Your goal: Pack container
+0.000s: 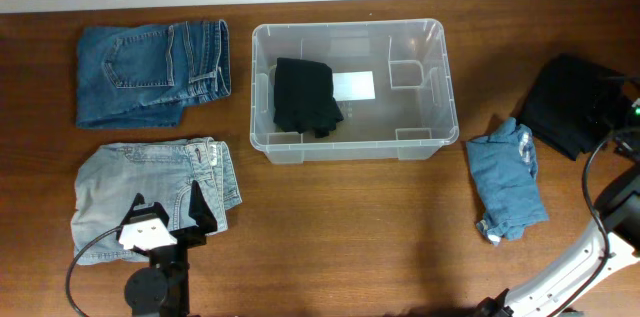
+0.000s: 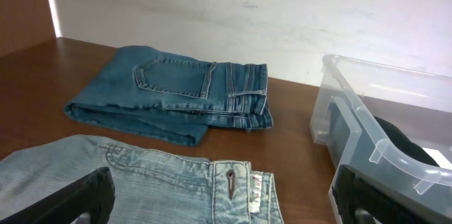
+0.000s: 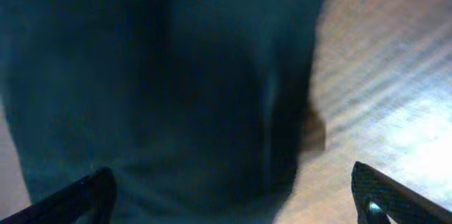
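Left tool (image 1: 167, 207) spread above pale jeans (image 1: 110, 192) — right tool (image 3: 233, 196) spread at far right — container (image 1: 400, 107) mouth-up, long axis left-right.

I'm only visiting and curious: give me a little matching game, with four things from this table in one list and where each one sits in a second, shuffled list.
Things
1. dark blue jeans
2. pale jeans
3. small blue garment
4. container

Places
A. holds a black garment
B. below the open left gripper
C. on the table, right of the container
D. left of the container, towards the back

Pairs: 1-D, 2-B, 3-C, 4-A
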You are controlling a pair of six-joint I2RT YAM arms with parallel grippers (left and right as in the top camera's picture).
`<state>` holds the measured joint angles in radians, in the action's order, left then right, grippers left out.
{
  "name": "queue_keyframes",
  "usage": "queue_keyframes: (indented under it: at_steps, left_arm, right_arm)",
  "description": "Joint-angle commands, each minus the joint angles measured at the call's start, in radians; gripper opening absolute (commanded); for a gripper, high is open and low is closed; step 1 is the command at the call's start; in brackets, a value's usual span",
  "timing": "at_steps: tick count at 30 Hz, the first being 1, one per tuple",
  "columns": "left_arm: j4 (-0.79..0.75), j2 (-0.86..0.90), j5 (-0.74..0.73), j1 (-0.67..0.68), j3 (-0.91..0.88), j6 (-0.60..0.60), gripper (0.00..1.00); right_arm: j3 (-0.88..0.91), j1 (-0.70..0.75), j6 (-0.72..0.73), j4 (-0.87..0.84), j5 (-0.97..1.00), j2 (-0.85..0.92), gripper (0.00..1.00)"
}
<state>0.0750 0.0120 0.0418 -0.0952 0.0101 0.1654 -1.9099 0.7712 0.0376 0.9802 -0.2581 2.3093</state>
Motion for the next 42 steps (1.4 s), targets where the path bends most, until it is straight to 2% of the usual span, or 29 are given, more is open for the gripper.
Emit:
queue_keyframes:
  at_steps: [1,18,28,33,42]
  left_arm:
    - [0.005,-0.005,0.007,-0.006,-0.001,-0.009,0.99]
    - [0.005,-0.005,0.007,-0.006,-0.001,-0.009,0.99]
    - [0.005,-0.005,0.007,-0.006,-0.001,-0.009,0.99]
    - [0.005,-0.005,0.007,-0.006,-0.001,-0.009,0.99]
    - [0.005,-0.005,0.007,-0.006,-0.001,-0.009,0.99]
  right_arm:
    - [0.005,-0.043,-0.01,-0.019,0.008,0.014,0.99]
    - [-0.004,-0.069,0.03,-0.04,0.088,0.056,0.98]
    - [-0.151,-0.064,0.03,0.074,0.087,0.055,0.98]
    - [-0.134,-0.051,0.03,0.089,0.158,0.056,0.98]
    - [-0.062,-0.054,0.029,0.04,0.154,0.056,0.98]
